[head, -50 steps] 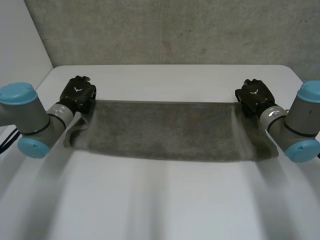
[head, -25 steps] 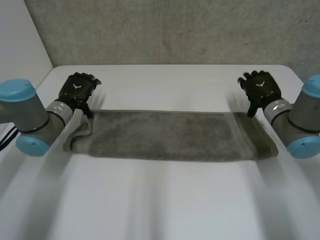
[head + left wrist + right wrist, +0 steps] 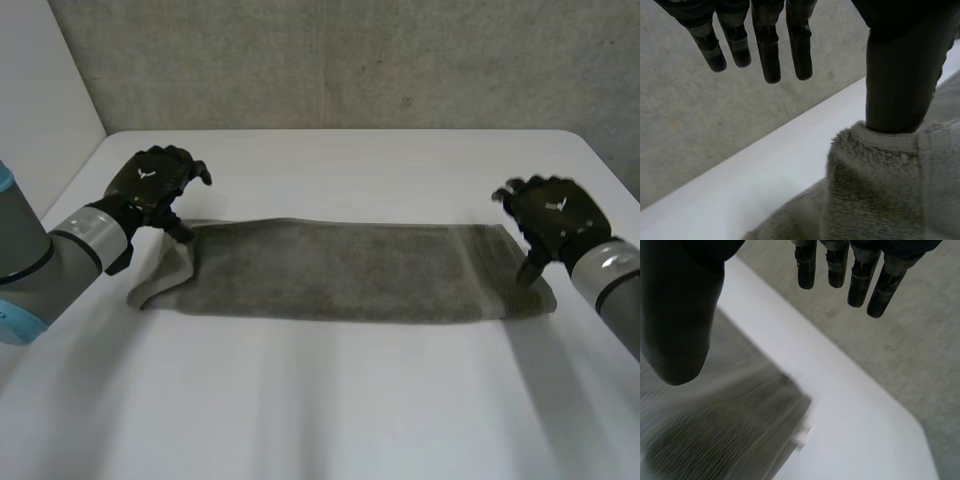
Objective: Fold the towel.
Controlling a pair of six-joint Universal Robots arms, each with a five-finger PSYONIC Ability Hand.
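**A:** Starting at the fingers: the left hand's (image 3: 150,188) fingers (image 3: 767,50) are straight and spread, away from its thumb (image 3: 897,75), pinching nothing. Same on the right hand (image 3: 552,212), with straight fingers (image 3: 840,267) up off the cloth. A second ago both hands sat right on the towel's (image 3: 340,272) far corners.

**B:** So they've let go and backed off outward. The towel lies as a long doubled strip across the middle of the table (image 3: 340,400), so I'd say that fold is laid and a crosswise one comes next.

**A:** The wrist views add stuff the head view doesn't. The left one has the thumb tip right down at the rumpled corner hem. It's touching it or just behind it, can't tell which. The right one shows a little white tag (image 3: 802,432) at the towel's edge, with that hand clear above it.
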